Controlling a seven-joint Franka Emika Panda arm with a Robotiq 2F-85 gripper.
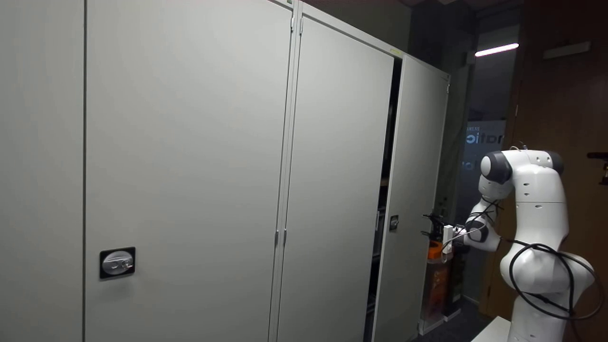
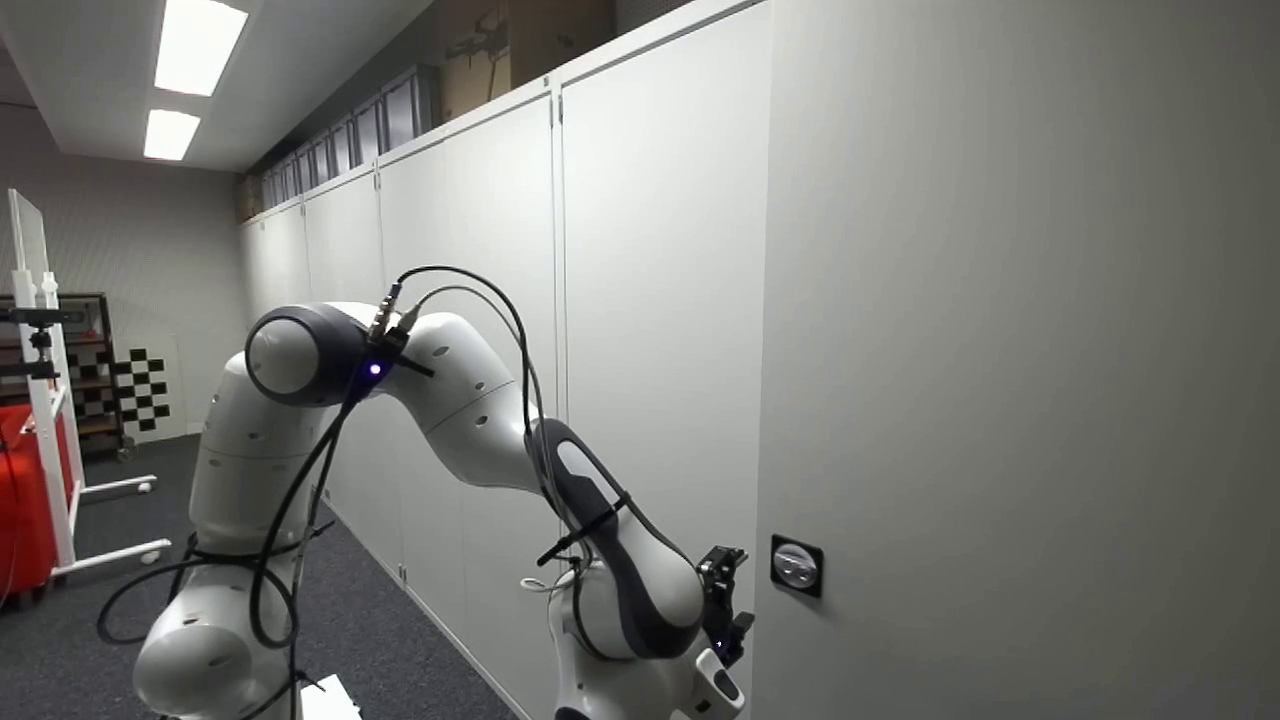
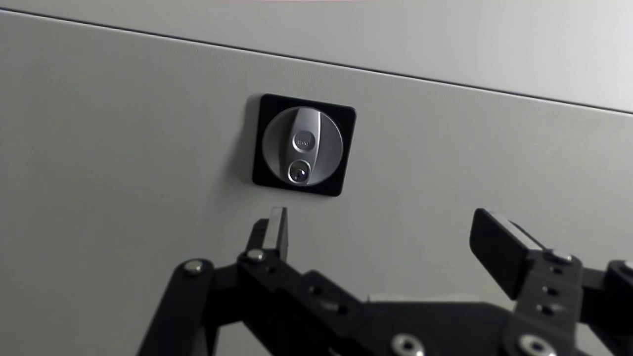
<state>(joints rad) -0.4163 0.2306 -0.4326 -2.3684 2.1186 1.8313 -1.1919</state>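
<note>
My gripper [image 3: 381, 222] stands wide open, with nothing between its fingers [image 3: 497, 247]. It faces a grey cabinet door [image 3: 148, 148]. A round silver turn latch [image 3: 302, 143] in a black square plate lies ahead of the fingertips, above and left of the gap between them in the wrist view. A keyhole shows at one end of its raised grip. In an exterior view the gripper [image 2: 745, 592] is close to the latch [image 2: 797, 566] but apart from it. In an exterior view the latched door [image 1: 420, 142] stands ajar beside the gripper [image 1: 424, 224], leaving a dark gap.
Grey cabinets [image 1: 190, 142] with another latch [image 1: 117, 263] run along the wall. An orange object [image 1: 434, 250] shows below the gripper. Black cables [image 1: 515, 270] loop around the arm. A wheeled white frame [image 2: 60, 420] and red object [image 2: 25, 500] stand behind the robot.
</note>
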